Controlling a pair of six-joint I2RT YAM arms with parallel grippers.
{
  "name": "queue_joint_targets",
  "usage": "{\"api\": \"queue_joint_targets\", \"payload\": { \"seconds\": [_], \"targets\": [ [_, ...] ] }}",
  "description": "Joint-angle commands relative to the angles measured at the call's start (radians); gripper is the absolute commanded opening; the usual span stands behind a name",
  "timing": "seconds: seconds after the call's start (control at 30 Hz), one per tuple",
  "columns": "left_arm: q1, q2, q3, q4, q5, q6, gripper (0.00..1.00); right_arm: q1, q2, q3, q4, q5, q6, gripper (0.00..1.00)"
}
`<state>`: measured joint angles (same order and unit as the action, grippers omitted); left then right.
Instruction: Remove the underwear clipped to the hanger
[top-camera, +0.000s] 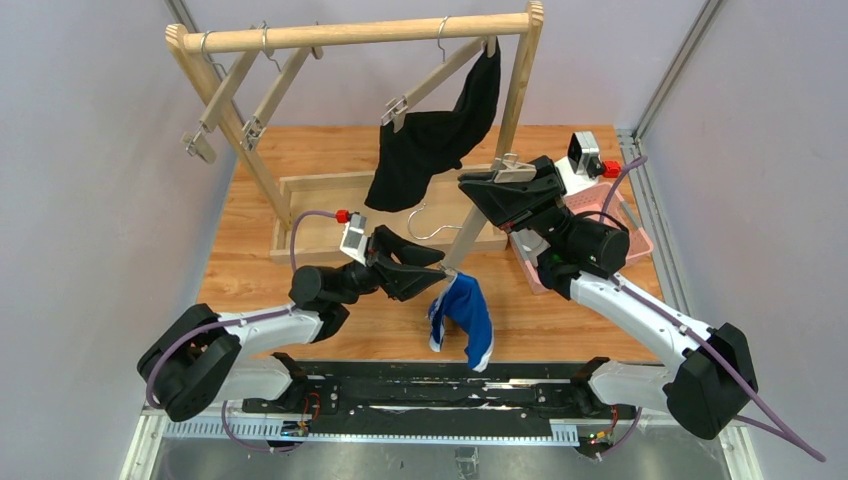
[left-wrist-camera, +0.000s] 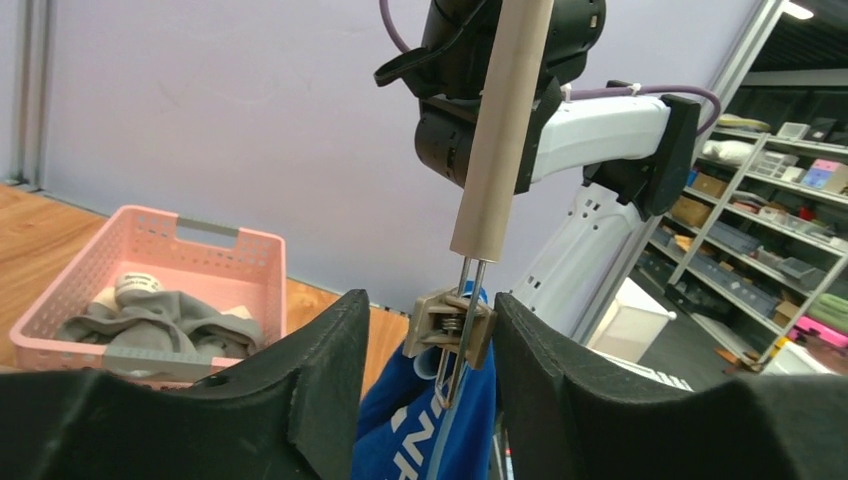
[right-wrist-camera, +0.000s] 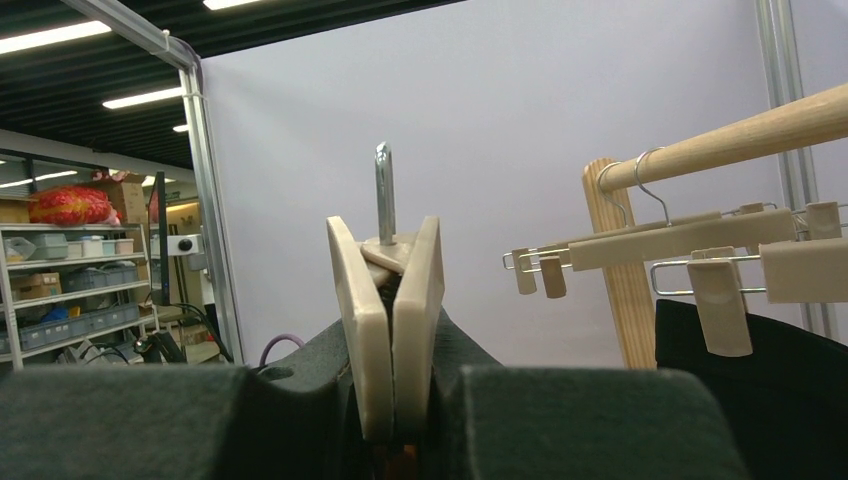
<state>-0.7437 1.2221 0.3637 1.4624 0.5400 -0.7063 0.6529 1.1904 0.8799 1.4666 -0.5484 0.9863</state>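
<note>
Right fingers (right-wrist-camera: 600, 425) pinched tight on the hanger (left-wrist-camera: 500, 130) top clip. Left fingers (left-wrist-camera: 310, 375) half open, straddling lower clip (left-wrist-camera: 450, 328), which grips the blue briefs (left-wrist-camera: 395, 420). White lettering partly hidden, unreadable.

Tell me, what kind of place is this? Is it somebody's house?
Probably a robot lab, not a house: two black-and-white robot arms are mounted at a wooden table, and tall metal shelves of storage bins stand behind.
</note>
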Motion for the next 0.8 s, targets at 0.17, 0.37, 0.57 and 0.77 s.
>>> {"api": "queue_joint_targets", "payload": {
  "seconds": [0.17,0.37,0.57,0.77],
  "targets": [
    [-0.023,0.040,0.056,0.059,0.027,-0.013,0.17,0.023,-0.006,0.032,0.061,0.026,-0.012,0.01],
    [-0.031,0.039,0.060,0.060,0.044,-0.016,0.00,0.023,-0.005,0.031,0.060,0.031,-0.012,0.00],
    [-0.033,0.029,0.062,0.063,0.105,-0.036,0.44,0.023,-0.007,0.034,0.061,0.028,-0.009,0.01],
    [-0.033,0.041,0.069,0.064,0.118,-0.051,0.55,0.023,-0.013,0.039,0.060,0.026,-0.008,0.01]
  ]
}}
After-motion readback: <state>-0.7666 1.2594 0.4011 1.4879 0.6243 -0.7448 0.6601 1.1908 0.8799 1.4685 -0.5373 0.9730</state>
